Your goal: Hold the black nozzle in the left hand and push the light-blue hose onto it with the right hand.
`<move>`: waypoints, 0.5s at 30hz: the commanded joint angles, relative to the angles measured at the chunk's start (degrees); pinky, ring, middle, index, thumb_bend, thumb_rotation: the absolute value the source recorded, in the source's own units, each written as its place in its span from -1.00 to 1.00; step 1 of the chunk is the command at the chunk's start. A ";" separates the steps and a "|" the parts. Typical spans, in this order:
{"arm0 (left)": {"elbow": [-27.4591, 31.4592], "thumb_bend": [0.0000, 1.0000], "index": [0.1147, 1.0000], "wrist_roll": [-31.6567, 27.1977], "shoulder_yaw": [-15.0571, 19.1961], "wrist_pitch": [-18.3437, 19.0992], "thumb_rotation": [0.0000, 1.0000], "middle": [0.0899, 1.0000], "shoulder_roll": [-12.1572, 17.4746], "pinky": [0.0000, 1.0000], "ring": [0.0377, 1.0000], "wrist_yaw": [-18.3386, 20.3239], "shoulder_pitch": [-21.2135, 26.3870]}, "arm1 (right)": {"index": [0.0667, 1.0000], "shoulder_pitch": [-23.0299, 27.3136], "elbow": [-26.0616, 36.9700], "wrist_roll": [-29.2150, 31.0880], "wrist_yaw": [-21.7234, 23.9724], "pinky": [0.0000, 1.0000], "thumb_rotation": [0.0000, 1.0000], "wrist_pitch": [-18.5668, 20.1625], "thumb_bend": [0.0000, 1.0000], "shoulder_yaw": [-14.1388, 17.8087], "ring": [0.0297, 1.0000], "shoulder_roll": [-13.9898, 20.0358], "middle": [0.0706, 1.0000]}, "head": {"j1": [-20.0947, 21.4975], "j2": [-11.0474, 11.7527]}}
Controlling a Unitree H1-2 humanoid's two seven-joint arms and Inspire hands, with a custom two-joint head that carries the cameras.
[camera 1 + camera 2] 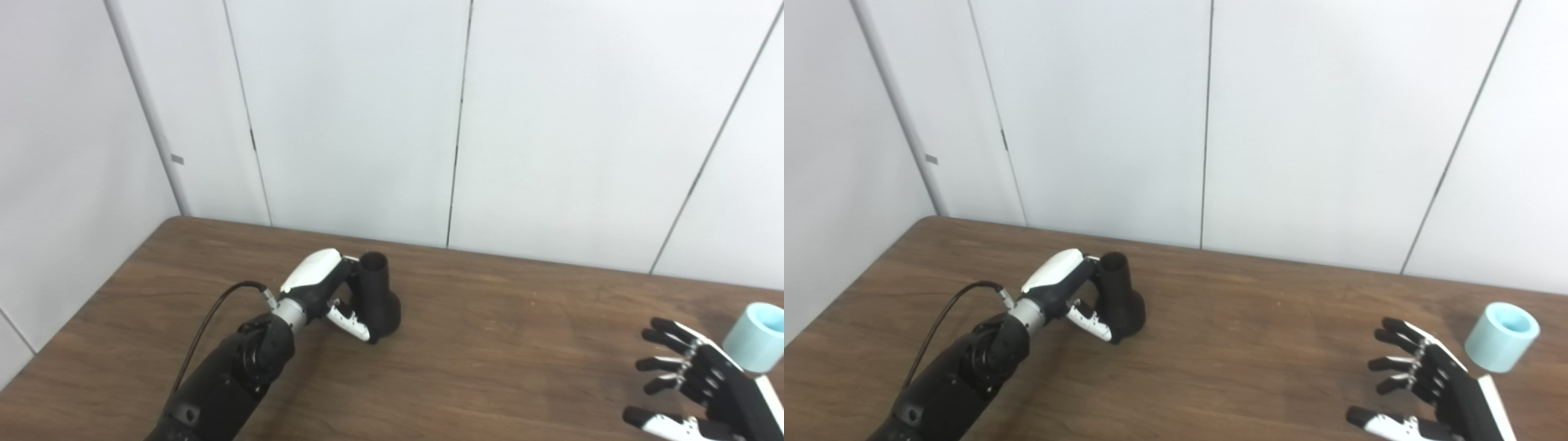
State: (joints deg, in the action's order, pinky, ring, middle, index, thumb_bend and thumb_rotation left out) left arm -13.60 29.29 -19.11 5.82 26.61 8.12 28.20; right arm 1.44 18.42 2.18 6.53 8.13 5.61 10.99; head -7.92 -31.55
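The black nozzle [1119, 297] stands upright on the brown wooden surface [1249, 343], wide end down and open narrow end up. The left hand [1067, 293] is wrapped around it, with the fingers [1090, 324] curled against its side and touching it near the bottom. A black cable [944, 318] loops out from the left wrist.

The light-blue hose [1502, 336] is a short fat tube piece. It sits on the surface far off to the right, tipped a little so its open end faces up. The right hand [1433, 392] is low at the right, just beside the hose but not touching it. Its fingers [1396, 352] are spread apart and hold nothing. White wall panels [1304, 122] stand behind the surface.
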 commanded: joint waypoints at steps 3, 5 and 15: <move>1.19 0.05 -0.18 0.31 -4.21 -2.37 -1.00 -0.11 -2.20 1.00 0.19 5.42 -0.53 | 0.52 2.75 3.54 -1.69 -1.76 -0.07 -0.86 1.27 0.53 -0.61 0.19 -1.19 0.49 | 1.58 -0.44; 1.98 0.05 -0.18 -0.08 -4.87 -2.81 -1.00 -0.12 -2.92 1.00 0.19 6.15 -0.55 | 0.52 2.97 3.57 -2.23 -1.97 -0.07 -0.85 1.05 0.53 -0.84 0.19 -1.56 0.49 | 2.18 -0.63; 4.89 0.05 -0.16 -1.10 -9.10 -5.53 -1.00 -0.16 -7.72 1.00 0.19 9.00 -0.81 | 0.51 3.79 3.57 -5.50 -3.18 -0.10 -0.77 -0.34 0.50 -2.27 0.17 -2.27 0.47 | 6.74 -1.83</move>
State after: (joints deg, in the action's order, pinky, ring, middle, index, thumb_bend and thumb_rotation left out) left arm -9.29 28.99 -25.14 2.22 21.05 12.20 28.47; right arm 3.34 19.84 -2.90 4.23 10.12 3.32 8.91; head -1.58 -33.22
